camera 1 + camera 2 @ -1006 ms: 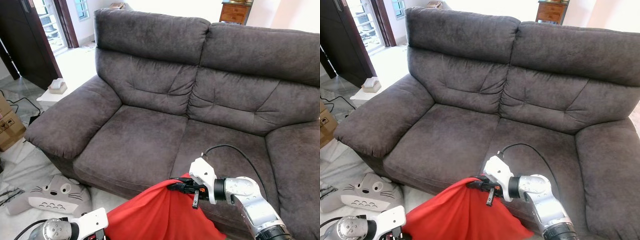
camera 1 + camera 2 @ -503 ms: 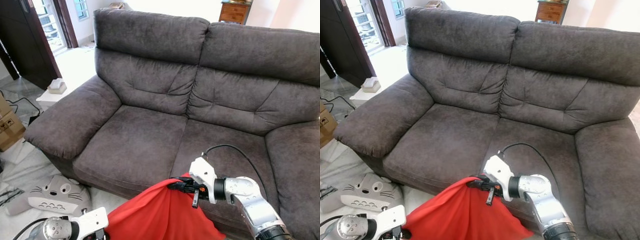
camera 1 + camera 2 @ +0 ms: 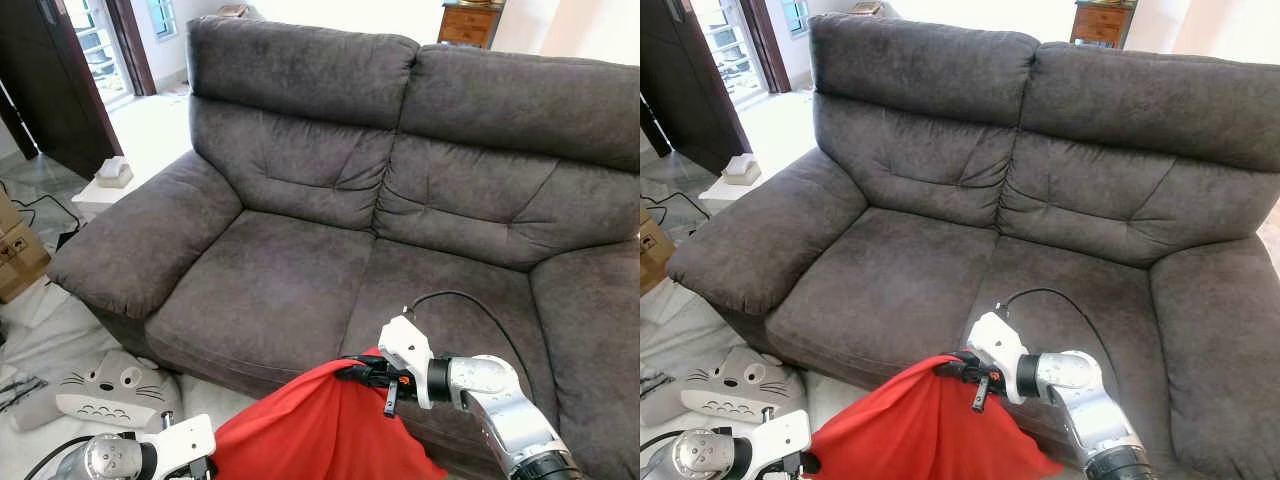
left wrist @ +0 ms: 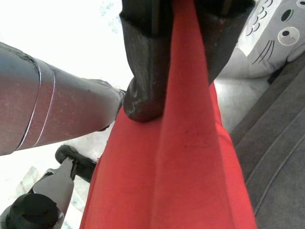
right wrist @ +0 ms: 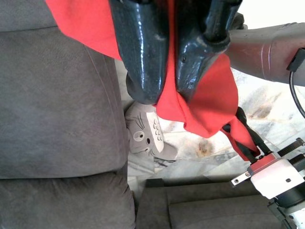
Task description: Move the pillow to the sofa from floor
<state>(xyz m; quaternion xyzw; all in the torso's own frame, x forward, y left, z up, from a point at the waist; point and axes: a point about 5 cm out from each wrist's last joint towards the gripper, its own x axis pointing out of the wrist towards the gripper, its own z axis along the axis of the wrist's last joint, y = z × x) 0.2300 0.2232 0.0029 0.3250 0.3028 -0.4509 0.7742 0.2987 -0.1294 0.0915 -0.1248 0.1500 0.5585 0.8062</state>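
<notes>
In the left eye view you see the dark grey sofa (image 3: 330,200) across the upper frame and the red cloth (image 3: 320,430) hanging at 6 o'clock, just before the seat's front edge. Your right end effector (image 3: 362,372) pinches the cloth's top corner, fingers closed on the cloth. At 8 o'clock a grey cat-faced cushion (image 3: 100,392) lies on the floor (image 3: 40,330), beside the sofa's arm.

In the right eye view your left arm (image 3: 730,450) sits at 7 o'clock, at the cloth's lower corner.

In the left wrist view the left end effector (image 4: 176,43) has its fingers (image 4: 143,71) clamped on a fold of red cloth.

In the right wrist view the two black fingers (image 5: 140,52) squeeze the red fabric, with the cat cushion below them.
</notes>
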